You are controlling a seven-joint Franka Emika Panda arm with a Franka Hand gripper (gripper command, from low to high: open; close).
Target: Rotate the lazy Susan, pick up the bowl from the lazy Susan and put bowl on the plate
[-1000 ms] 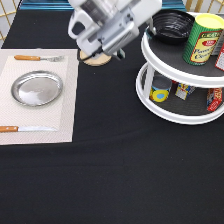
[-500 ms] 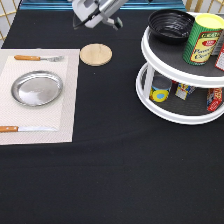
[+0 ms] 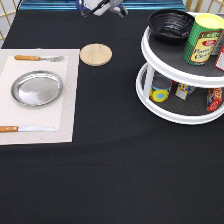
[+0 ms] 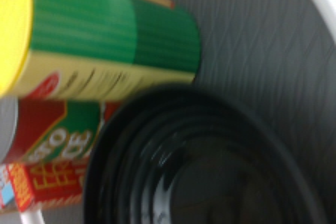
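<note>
The black bowl point(image 3: 171, 25) sits on the top tier of the white lazy Susan point(image 3: 176, 118), at its rear left, beside a green and yellow can point(image 3: 202, 39). The silver plate point(image 3: 37, 88) lies empty on a pale placemat point(image 3: 70, 115) at the exterior view's left. My gripper point(image 3: 106, 6) shows only in part at the exterior view's top edge, left of the bowl and apart from it, holding nothing that shows. The wrist view shows the bowl point(image 4: 202, 170) from close by, next to the can point(image 4: 97, 50).
A round wooden coaster point(image 3: 95, 54) lies between the placemat and the lazy Susan. A fork point(image 3: 37, 58) and a knife point(image 3: 25, 129) flank the plate. Cans and boxes point(image 3: 160, 92) stand on the lower tier. A red package point(image 4: 52, 165) stands next to the bowl.
My gripper has risen from above the coaster to the exterior view's top edge and shifted toward the back. Nothing else has moved.
</note>
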